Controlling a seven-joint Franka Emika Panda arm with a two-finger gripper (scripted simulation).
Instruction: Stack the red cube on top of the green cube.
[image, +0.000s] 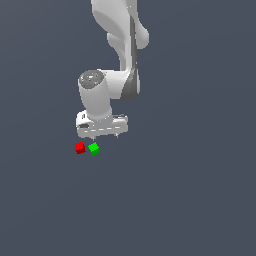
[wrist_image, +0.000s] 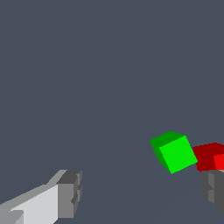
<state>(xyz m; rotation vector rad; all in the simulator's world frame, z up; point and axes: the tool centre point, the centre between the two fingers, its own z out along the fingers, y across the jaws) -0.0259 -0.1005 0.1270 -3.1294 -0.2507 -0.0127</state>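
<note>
The gripper (image: 105, 135) is hanging with its fingers (wrist_image: 70, 192) spread wide and gripping nothing, poised above the green cube (image: 94, 148), while the red cube (image: 79, 148) is sitting just beside that green cube on the floor (image: 190, 200).

You have a tiny plain bright red cube (image: 79, 148) lying flat on the dark grey surface, and just beside it, toward the exterior view's right, a tiny plain bright green cube (image: 94, 148) of the same size. Your wrist view shows the green cube (wrist_image: 174, 152) turned at an angle to the red cube (wrist_image: 211, 156), which is cut off at the frame edge. Neither sits on the other.
</note>
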